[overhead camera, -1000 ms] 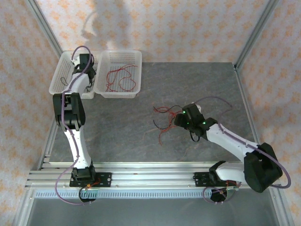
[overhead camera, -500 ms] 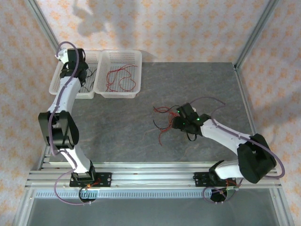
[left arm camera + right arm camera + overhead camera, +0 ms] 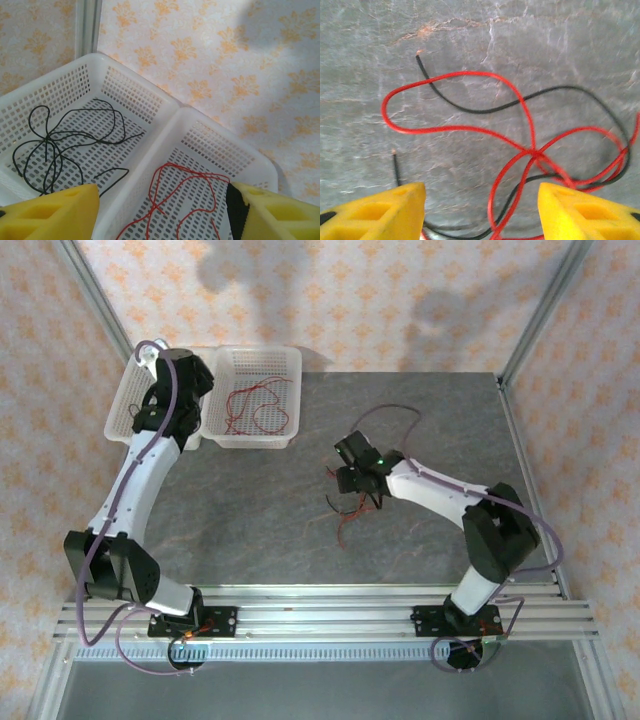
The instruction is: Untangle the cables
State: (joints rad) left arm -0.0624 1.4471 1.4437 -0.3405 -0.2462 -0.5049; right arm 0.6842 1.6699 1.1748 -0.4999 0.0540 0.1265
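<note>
Below the right tool (image 3: 480,197), spread wide and empty, tangled red and black cables (image 3: 532,150) lie on the worktop (image 3: 545,40). Ahead of the left tool (image 3: 162,202), also wide, black wires (image 3: 48,136) lie in one basket (image 3: 127,82), red wires (image 3: 154,202) in its neighbour (image 3: 225,145).

You have bright, even light. Soft arm shadows fall on the back wall (image 3: 230,270) in the top view. In the right wrist view the red wire (image 3: 445,129) looks slightly smeared, and the right claw (image 3: 482,205) at the bottom edge is out of focus.
</note>
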